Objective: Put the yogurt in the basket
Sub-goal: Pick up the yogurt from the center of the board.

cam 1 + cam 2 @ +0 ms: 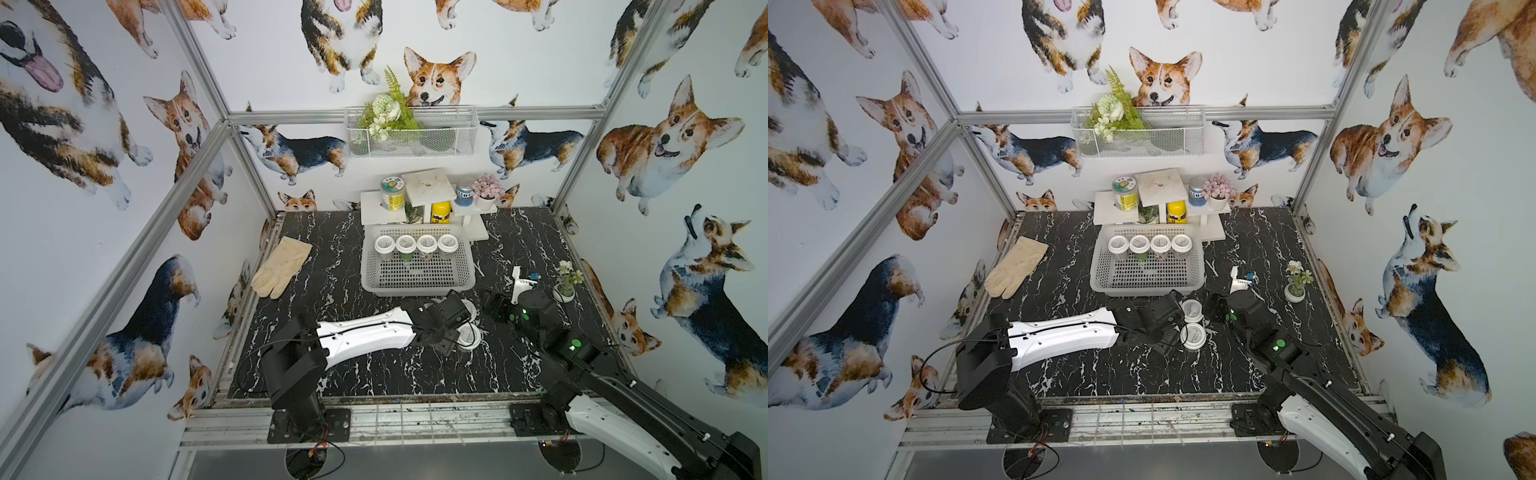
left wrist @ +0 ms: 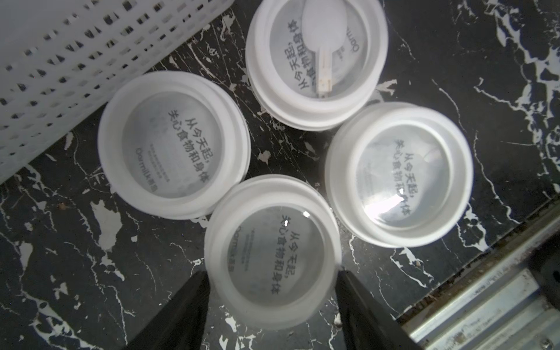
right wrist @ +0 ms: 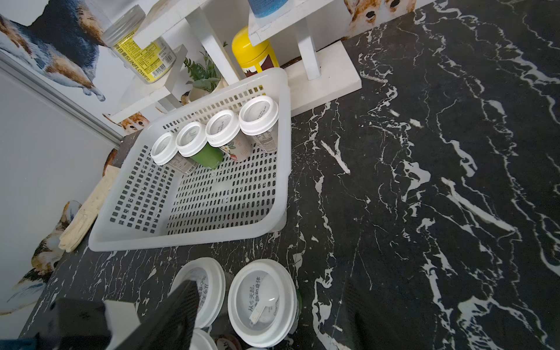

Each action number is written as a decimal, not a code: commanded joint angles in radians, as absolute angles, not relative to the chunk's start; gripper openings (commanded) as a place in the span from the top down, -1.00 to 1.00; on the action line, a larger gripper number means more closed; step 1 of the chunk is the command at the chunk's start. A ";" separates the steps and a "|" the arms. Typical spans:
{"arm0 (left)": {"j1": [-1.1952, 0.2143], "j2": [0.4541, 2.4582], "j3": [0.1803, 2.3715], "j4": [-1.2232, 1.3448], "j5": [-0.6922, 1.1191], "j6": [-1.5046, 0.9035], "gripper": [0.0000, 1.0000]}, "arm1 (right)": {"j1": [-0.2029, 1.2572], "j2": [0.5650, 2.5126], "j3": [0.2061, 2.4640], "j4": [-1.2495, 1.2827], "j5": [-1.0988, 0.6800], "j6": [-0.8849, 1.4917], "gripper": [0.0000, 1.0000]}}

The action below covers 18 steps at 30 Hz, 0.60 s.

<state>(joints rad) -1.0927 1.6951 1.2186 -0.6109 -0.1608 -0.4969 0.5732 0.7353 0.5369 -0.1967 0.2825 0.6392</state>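
Yogurt cups (image 2: pixel 272 257) round, white-lidded; basket (image 1: pixel 417 288) lattice-holed plastic.

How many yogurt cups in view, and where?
8. Four yogurt cups stand in a row along the basket's far wall. Four more cluster on the table before it, one between the left claw's fingers. None seems hidden.

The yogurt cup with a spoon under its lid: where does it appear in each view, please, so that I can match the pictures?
Top view: spoon cup, only its edge showing, on the table off the basket's near right corner.
Top view: same spot, lid clear.
Left wrist: one of four cups, spoon visible, close to the basket's wall.
Right wrist: before the basket's near rim.
Shared landmark: the basket, in all four.
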 commanded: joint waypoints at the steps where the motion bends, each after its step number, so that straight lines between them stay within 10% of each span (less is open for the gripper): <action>1: -1.092 1.703 1.232 -0.637 -0.178 -0.500 -0.43 | 0.572 0.733 0.538 -0.177 0.276 0.620 -0.62; 18: -1.100 1.739 1.265 -0.665 -0.196 -0.498 -0.52 | 0.572 0.736 0.540 -0.175 0.273 0.618 -0.63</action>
